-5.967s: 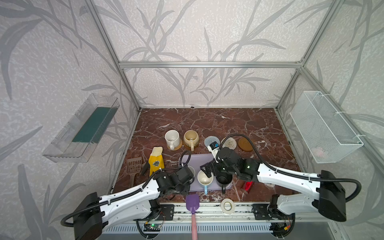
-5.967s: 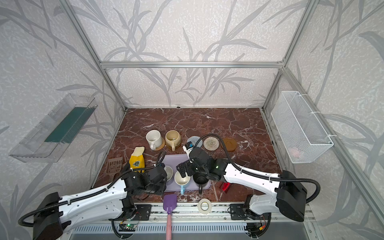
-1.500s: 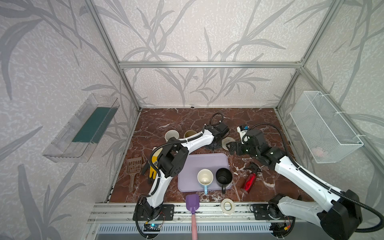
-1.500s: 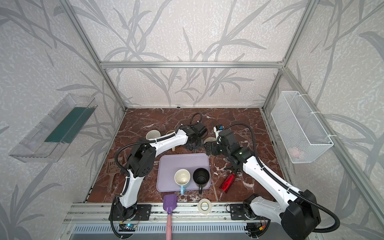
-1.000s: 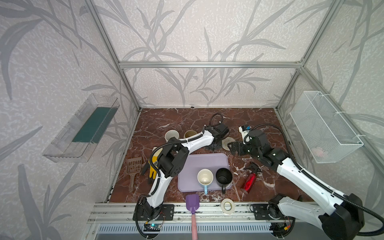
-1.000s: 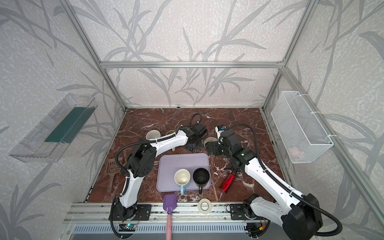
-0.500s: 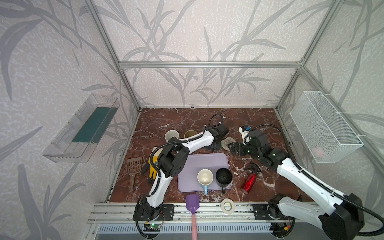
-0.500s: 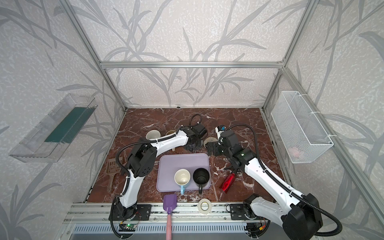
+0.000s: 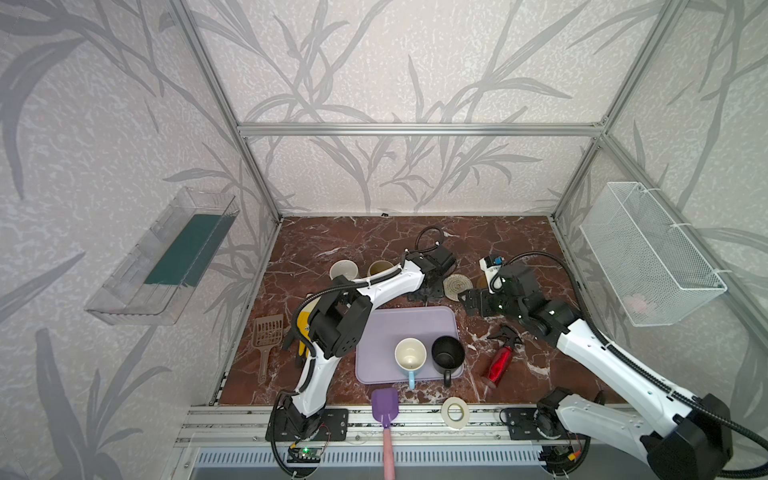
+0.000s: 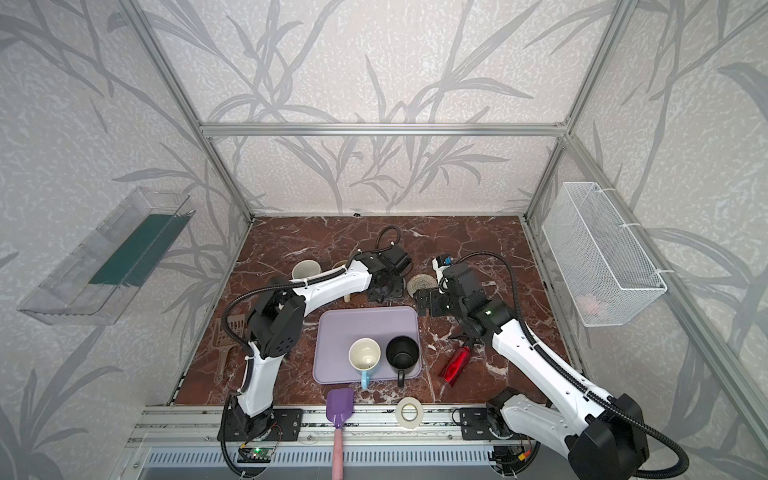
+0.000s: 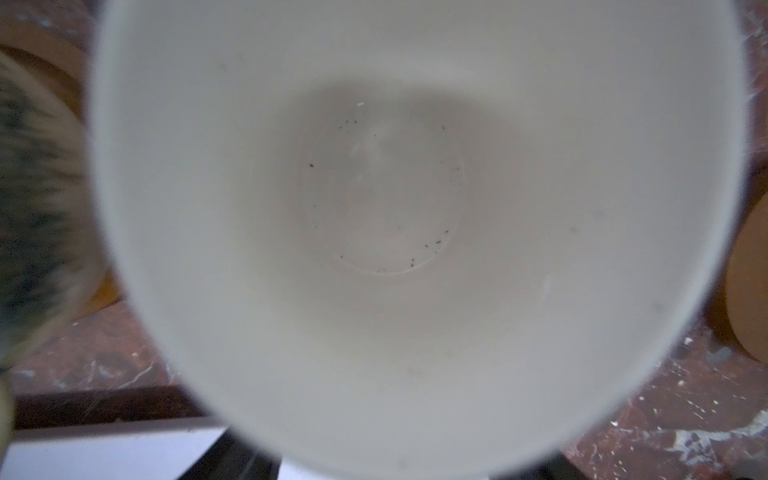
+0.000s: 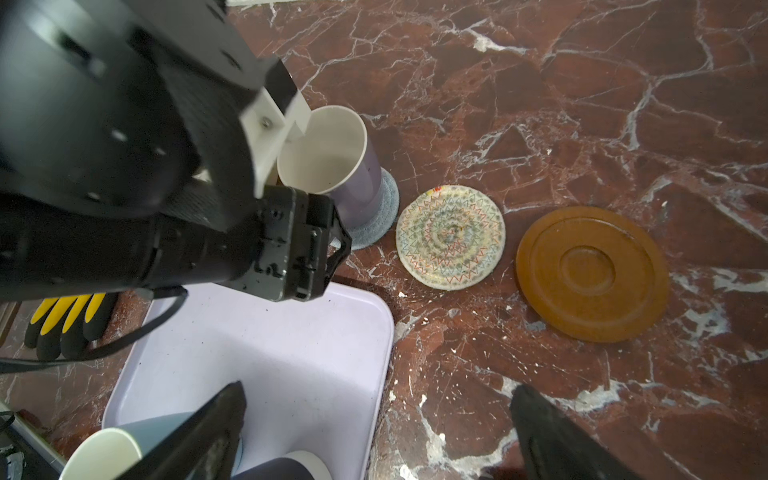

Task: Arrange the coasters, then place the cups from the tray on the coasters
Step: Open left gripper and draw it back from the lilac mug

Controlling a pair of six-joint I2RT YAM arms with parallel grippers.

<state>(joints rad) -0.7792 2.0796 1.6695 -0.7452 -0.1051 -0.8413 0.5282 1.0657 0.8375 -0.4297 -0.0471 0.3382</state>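
Both arms have swung back from the front of the tray [image 9: 399, 324]; the lilac cup [image 12: 336, 166] now stands on the grey-blue coaster [image 12: 384, 210] on red-brown marble [image 9: 357, 245], with the left gripper [image 9: 430, 286] at its rim, grip unclear, while the right gripper [image 12: 376, 395] gapes empty; leaf-patterned walls [image 9: 395, 75] surround

White-shelled arms [image 9: 615, 370] with black joints [image 9: 340, 328], ribbed black cables [image 9: 536, 253], a black left gripper [image 9: 428, 289] and right gripper [image 12: 378, 388].

Lilac cup [image 12: 361, 178] hidden under left arm [image 9: 386, 286] in both top views, light blue cup [image 12: 108, 453] cropped
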